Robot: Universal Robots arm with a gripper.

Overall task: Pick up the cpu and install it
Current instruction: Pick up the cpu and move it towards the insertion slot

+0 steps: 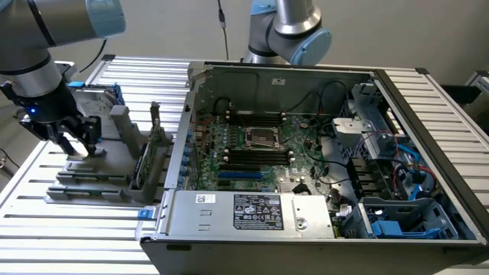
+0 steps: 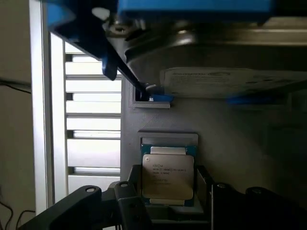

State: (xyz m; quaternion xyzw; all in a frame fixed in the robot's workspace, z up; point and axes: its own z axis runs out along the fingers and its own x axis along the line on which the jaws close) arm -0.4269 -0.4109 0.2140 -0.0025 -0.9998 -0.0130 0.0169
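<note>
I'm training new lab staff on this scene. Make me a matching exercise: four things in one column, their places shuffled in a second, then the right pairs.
Things
1. cpu
2. socket
3. power supply
4. gripper

Places
A. On the motherboard inside the open case
B. Outside the case, over the grey rack at the exterior view's left
C. Along the case's edge nearest the exterior camera, white label on top
D. Just above a grey holder, gripped between the fingers

Pairs: 1-D, 2-A, 3-C, 4-B
</note>
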